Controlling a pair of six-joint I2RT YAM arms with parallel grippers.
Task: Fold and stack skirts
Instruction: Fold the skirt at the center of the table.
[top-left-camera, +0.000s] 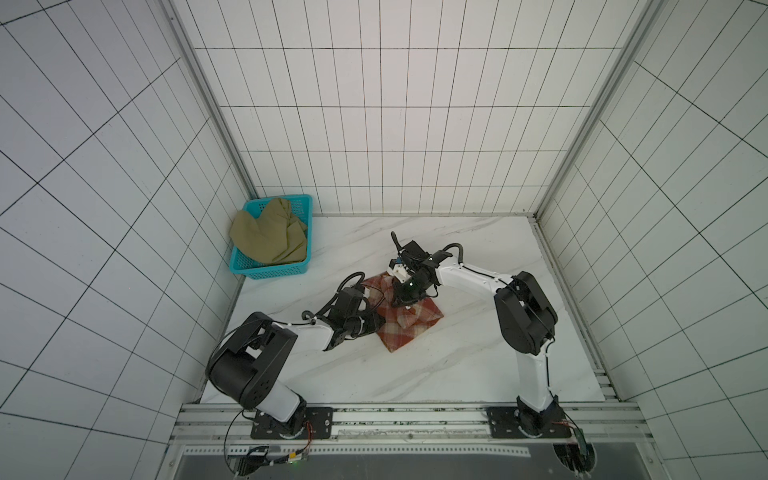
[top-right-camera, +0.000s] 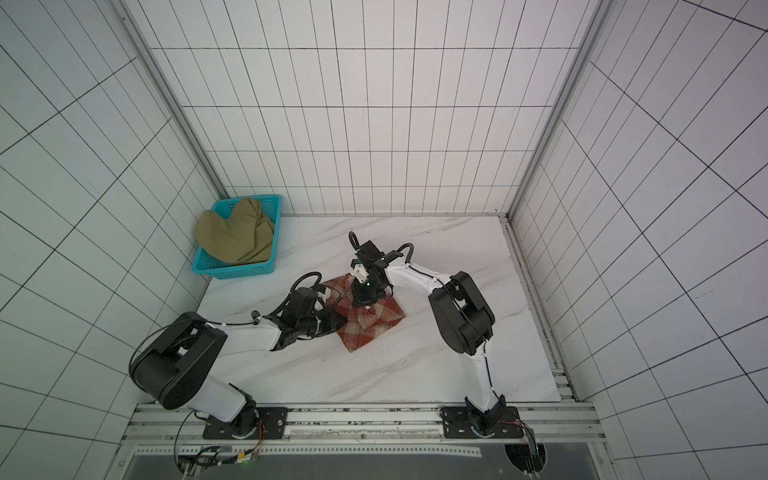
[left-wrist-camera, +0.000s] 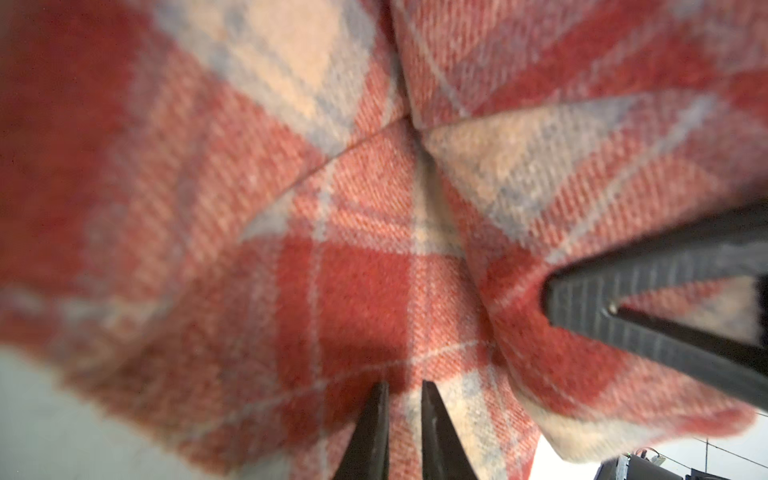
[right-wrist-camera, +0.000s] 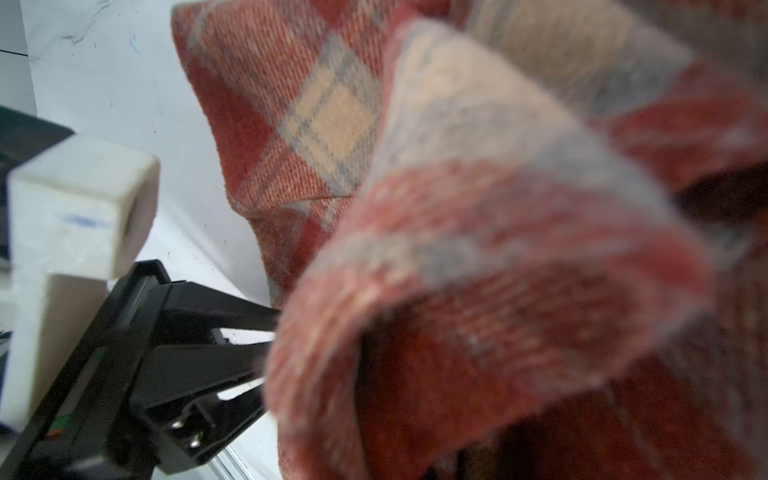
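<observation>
Marble tabletop (top-left-camera: 457, 365): right gripper (left-wrist-camera: 555, 301) pinches plaid skirt (top-left-camera: 409, 328); left gripper (left-wrist-camera: 405, 384) alongside, grip unclear.

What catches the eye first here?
The right gripper pinches the plaid skirt, the left gripper alongside, in the middle of the table, with one fold raised. The khaki skirt lies heaped in the basket at the far left corner.
</observation>
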